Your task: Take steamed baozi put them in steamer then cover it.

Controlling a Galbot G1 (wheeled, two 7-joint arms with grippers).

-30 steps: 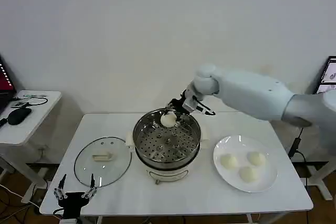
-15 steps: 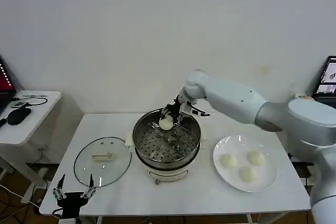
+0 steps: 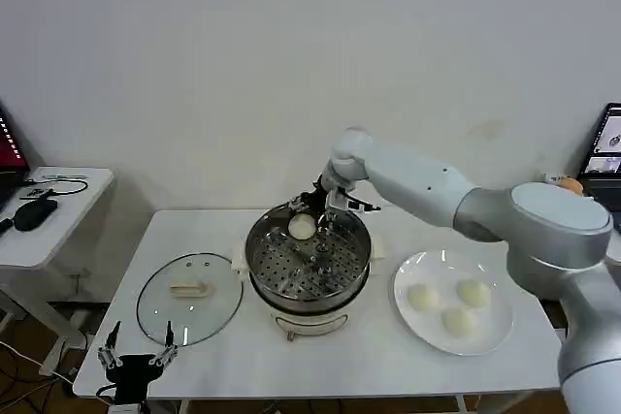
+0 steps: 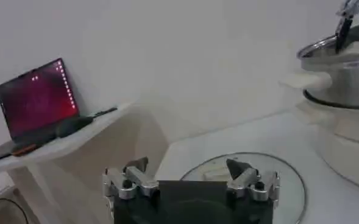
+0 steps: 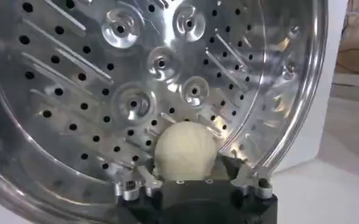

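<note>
Baozi [image 3: 303, 227] sitting on far side of steamer [image 3: 309, 261] tray, your right gripper [image 3: 312, 212] fingers open around it. Three more waiting on plate [image 3: 453, 302], right. Cover [image 3: 189, 298] lying left. Left gripper [image 3: 137, 357] idling near-left, fingers spread wide.

Big smooth white right arm with round grey joints, small black right end effector [image 3: 312, 212] with silver screws, black left end effector [image 3: 138, 358] with thin silver fingers

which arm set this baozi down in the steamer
Right: its end effector has just released a baozi onto the steamer tray. The left end effector sits open at the table's front edge.
</note>
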